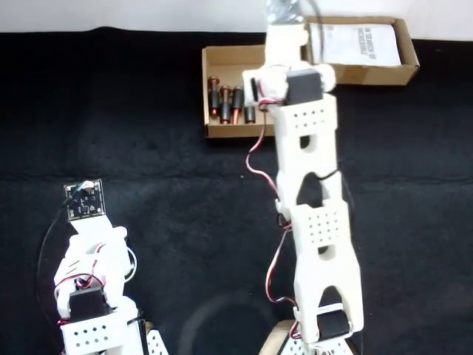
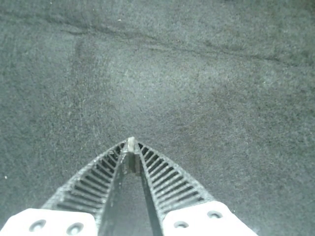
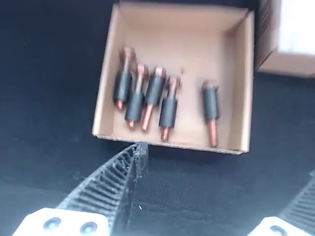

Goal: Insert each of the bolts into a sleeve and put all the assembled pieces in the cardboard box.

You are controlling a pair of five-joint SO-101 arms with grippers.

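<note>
Five sleeved bolts [image 3: 154,91], apparently, in cardboard box [image 3: 192,44]

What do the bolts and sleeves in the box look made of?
Bolts: metal, probably copper-plated, going by the reddish, coppery shanks. Sleeves: dark matte tubes, perhaps rubber or plastic; can't tell which. Box: plain brown cardboard.

White sheet [image 1: 353,43] in cardboard box [image 1: 229,132]: a few lines of dark print toward its right end, too small & blurred to read. Nothing else legible, no nos., labels or signs.
</note>
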